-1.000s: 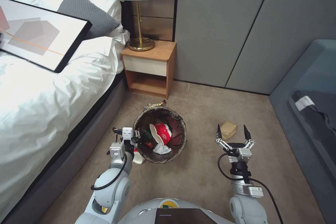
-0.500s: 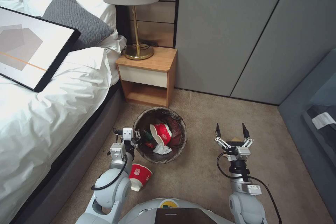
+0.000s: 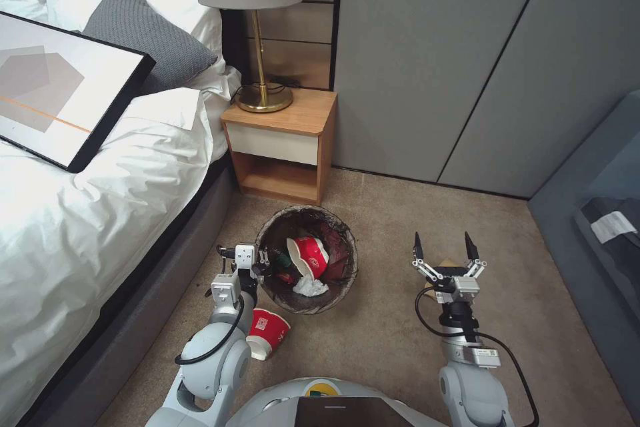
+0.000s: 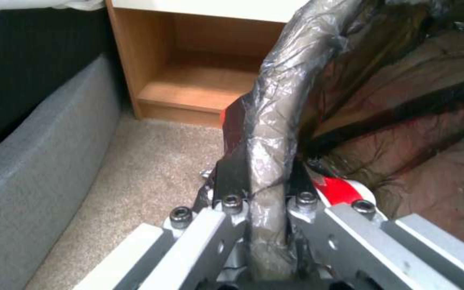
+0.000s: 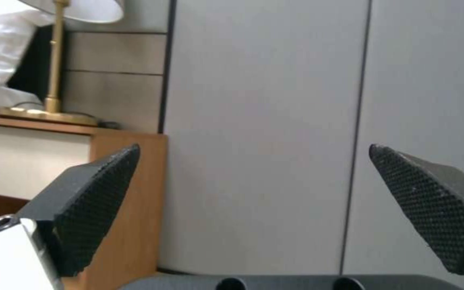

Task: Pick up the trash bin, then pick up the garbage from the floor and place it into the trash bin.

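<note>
The trash bin [image 3: 337, 280], lined with a dark bag, hangs just above the carpet in front of the nightstand. My left gripper [image 3: 260, 265] is shut on its near-left rim; in the left wrist view the fingers [image 4: 232, 181] pinch the bag-covered rim [image 4: 275, 100]. Inside the bin lie a red-and-white cup [image 3: 308, 255], white tissue [image 3: 310, 287] and a green bottle [image 3: 280, 259]. Another red-and-white cup [image 3: 267, 332] lies on its side on the floor beside my left arm. My right gripper [image 3: 443, 247] [image 5: 253, 161] stands open above a brown cardboard piece [image 3: 445, 264], mostly hidden under it.
The bed [image 3: 100, 200] with a framed picture runs along the left. A wooden nightstand [image 3: 283, 140] with a brass lamp stands behind the bin, by grey wall panels. A blue-grey sofa [image 3: 600, 227] is at the right. Bare carpet lies between the bin and the right gripper.
The camera has moved forward, so the whole picture shifted. The red cup on the floor now shows beside my left arm and the cardboard lies under the right gripper. Both grippers keep their states.
</note>
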Controlling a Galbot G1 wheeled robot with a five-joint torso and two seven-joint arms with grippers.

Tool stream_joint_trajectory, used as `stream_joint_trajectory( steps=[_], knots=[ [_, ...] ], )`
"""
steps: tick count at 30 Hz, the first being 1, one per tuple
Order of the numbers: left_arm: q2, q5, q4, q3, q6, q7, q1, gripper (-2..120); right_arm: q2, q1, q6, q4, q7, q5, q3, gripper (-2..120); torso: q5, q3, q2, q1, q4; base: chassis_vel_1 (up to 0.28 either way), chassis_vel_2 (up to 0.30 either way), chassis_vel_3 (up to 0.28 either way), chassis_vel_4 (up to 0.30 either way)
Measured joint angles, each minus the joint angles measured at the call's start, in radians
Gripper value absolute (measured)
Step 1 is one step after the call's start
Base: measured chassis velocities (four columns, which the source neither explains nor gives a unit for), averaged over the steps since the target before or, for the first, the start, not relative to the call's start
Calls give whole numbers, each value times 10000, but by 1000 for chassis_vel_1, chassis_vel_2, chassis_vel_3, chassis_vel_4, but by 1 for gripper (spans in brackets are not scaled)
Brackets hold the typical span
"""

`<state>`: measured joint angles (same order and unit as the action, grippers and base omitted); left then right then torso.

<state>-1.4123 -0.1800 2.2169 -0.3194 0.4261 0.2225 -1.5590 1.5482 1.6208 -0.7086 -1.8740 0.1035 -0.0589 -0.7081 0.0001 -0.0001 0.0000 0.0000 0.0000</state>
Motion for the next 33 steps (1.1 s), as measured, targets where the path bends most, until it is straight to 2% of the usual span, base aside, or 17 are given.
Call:
stream_joint_trajectory(
  steps=[4,6,7,11,15,22,24,28,33],
  knots=[
    [3,10,1,3,1,1,-1,0,-71,-144,368,74,-503,33,-78,100,0,0,0,0,0,0,0,0,0],
    [3,10,-2,2,1,1,8,0,-217,-299,1017,209,-1110,87,-99,100,0,0,0,0,-1,0,0,0,0],
    [3,10,-2,2,1,1,8,0,-217,-299,1017,209,-1110,87,-99,100,0,0,0,0,-1,0,0,0,0],
    [3,10,-17,-9,1,2,17,0,-475,-681,2414,458,-1829,-129,-93,100,0,1,0,0,-1,0,0,0,0],
    [3,5,-32,-25,3,3,25,0,-575,-975,3063,783,-1969,-268,-90,100,1,1,0,0,0,0,0,0,0],
    [-6,2,-76,-41,9,9,37,0,-820,-1457,4264,1937,-2227,-779,108,100,-1,1,0,0,-1,0,0,0,0],
    [-6,2,-77,-41,10,9,36,0,-826,-1482,4324,1998,-2254,-818,126,100,0,1,0,0,-1,0,0,0,0],
    [10,2,-80,-52,15,13,30,0,-934,-2067,5145,3374,-2609,-1187,291,100,3,1,0,0,-1,0,0,0,0],
    [26,2,-57,-67,15,15,9,0,-985,-2445,5284,4278,-2686,-1241,287,100,1,1,0,0,0,0,0,0,0]
  ],
)
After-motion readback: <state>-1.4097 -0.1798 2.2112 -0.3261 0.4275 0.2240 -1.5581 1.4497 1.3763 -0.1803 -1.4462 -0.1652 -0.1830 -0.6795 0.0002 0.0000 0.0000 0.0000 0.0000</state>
